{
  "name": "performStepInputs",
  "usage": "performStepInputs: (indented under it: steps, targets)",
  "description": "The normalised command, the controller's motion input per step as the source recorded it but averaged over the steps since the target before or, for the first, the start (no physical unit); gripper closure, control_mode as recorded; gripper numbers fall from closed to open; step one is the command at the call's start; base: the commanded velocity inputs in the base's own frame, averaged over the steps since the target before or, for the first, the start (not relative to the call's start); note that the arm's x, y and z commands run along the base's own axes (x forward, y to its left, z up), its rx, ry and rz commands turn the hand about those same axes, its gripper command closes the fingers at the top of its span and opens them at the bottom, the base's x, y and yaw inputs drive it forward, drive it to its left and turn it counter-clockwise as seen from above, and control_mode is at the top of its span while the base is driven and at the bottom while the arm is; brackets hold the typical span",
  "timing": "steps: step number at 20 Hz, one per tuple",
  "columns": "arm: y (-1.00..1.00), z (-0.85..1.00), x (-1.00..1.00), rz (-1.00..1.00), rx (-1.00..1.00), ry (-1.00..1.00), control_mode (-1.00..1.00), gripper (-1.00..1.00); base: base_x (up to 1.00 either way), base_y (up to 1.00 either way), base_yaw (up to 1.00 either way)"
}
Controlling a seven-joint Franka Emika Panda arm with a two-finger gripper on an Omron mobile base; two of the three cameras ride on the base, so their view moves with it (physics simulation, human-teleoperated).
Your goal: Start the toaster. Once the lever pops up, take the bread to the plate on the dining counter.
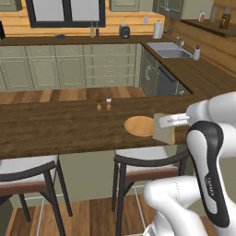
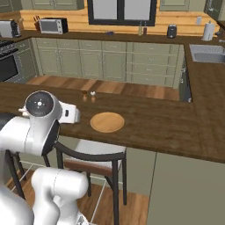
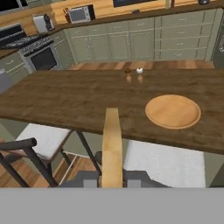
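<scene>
- We see the bread (image 3: 112,144), a pale tan slice with a darker crust, standing on edge and upright, clamped near its upper end in the closed tool (image 3: 112,177); it hangs over the near edge of the tabletop, short of the plate and apart from it.
- The plate (image 3: 173,111) is round, flat, tan-orange and bare, lying on the dining tabletop (image 3: 65,100).
- The toaster (image 3: 42,22), small and silver, sits far beyond the plate on the back wall's counter.

Sage-green cabinets (image 1: 69,69), wood floor (image 1: 69,95), stools (image 1: 143,161)
</scene>
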Motion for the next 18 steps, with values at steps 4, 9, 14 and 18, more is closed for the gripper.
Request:
performStepInputs:
  steps: [4,9,14,18]
  targets:
    - [-0.10,-0.06,0.44,-0.12,0.11,0.05,-1.00,1.00,0.00,0.00,0.00]
    - [-0.35,0.00,0.86,-0.18,0.34,0.26,-1.00,1.00,0.00,0.00,0.00]
    - [-0.50,0.00,0.84,-0.13,0.34,0.30,-1.00,1.00,0.00,0.00,0.00]
    - [-0.41,0.00,0.77,-0.12,0.22,0.25,-1.00,1.00,0.00,0.00,0.00]
